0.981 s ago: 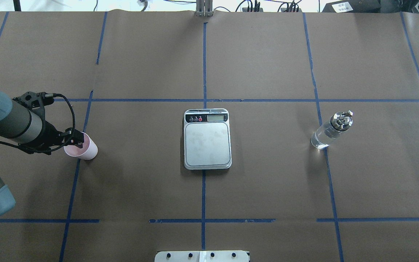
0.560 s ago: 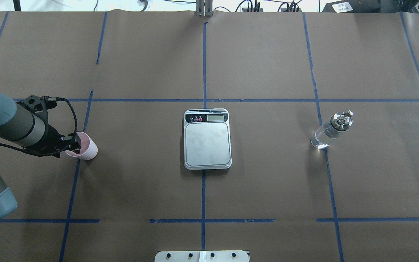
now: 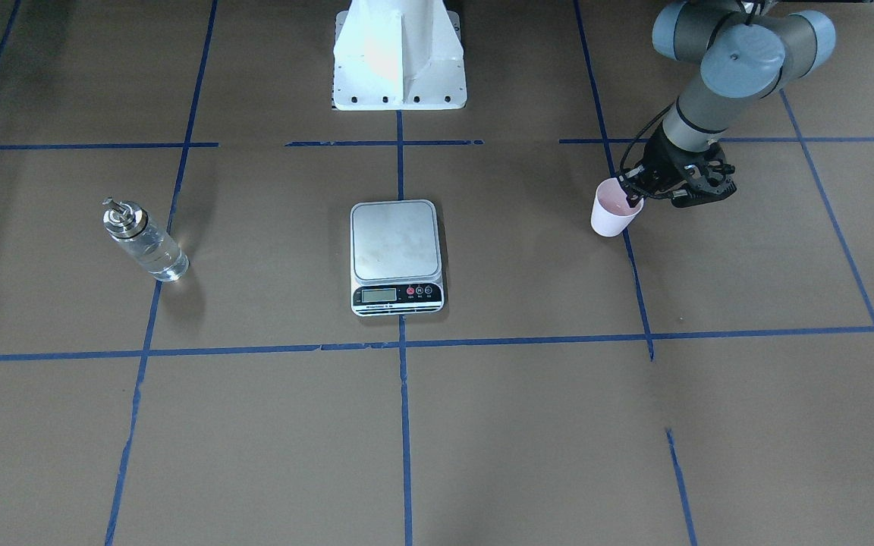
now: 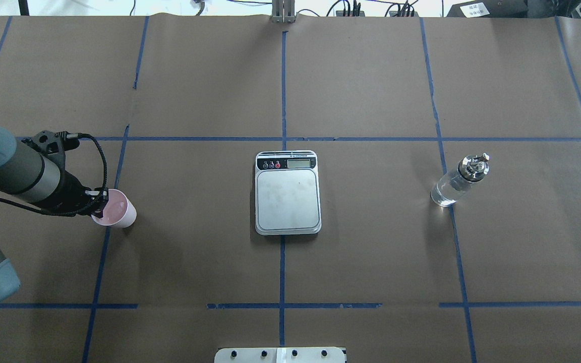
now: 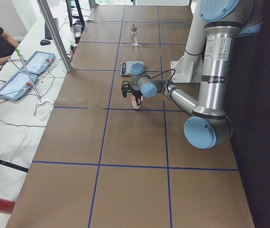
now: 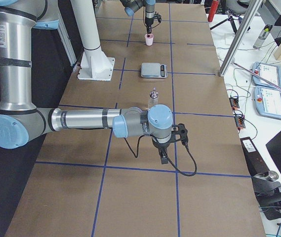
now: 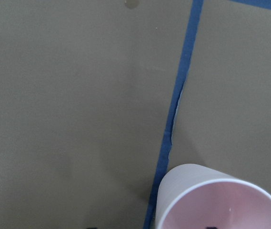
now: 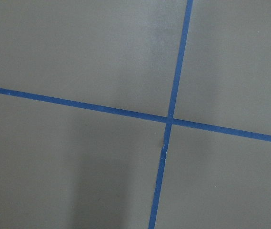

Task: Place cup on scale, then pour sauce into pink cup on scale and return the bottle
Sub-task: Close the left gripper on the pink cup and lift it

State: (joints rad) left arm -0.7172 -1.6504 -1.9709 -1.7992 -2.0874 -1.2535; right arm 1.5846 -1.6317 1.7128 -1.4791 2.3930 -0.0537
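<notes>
Two left fingers (image 4: 100, 195) straddled cup (image 4: 116, 214) rim, closed on it; pinching the thin wall might crumple or tip it.

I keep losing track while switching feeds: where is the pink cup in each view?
Front-facing: cup upper right.
Overhead: cup left side, mid-height.
Exterior left: cup centre, slightly above middle.
Exterior right: cup top centre, small.
Left wrist: cup bottom right corner.
Right wrist: not in view.
Shared landmark: the scale, mid-table in all four exterior views.
</notes>
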